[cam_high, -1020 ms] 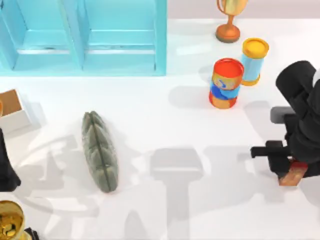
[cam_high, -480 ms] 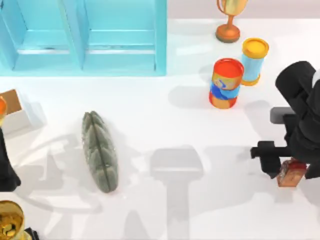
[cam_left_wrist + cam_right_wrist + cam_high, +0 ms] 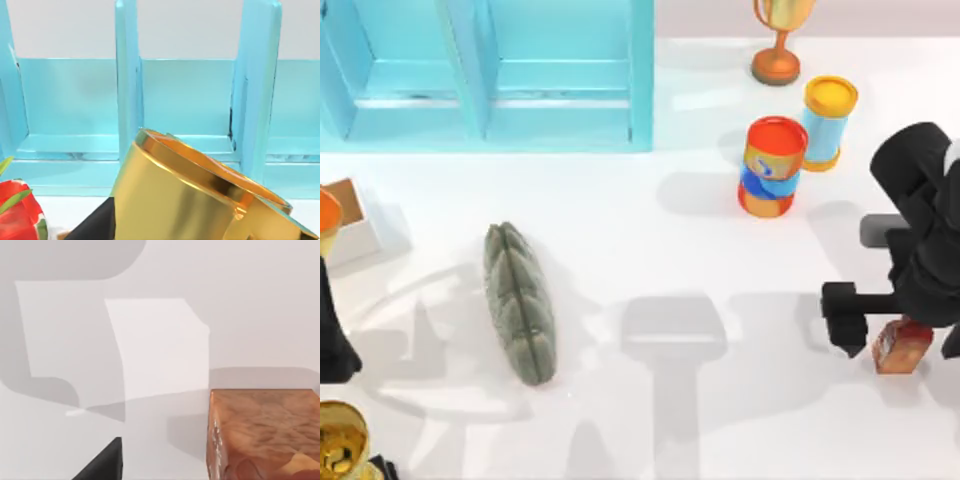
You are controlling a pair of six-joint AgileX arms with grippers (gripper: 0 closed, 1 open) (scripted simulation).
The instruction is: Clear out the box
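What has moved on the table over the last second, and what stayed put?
The small brown block by the right gripper has tipped from tilted to upright and edged toward the top view's left. At the left edge, an orange-topped item has come into sight beside the box. The green pod, both cans and the shelf unit stayed put.

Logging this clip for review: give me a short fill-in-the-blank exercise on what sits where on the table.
1. The green ribbed object lies in front of the ____ shelf unit.
2. The box sits at the table's ____ edge.
3. The red-lidded can stands beside a can with a ____ lid.

Missing words: turquoise; left; yellow
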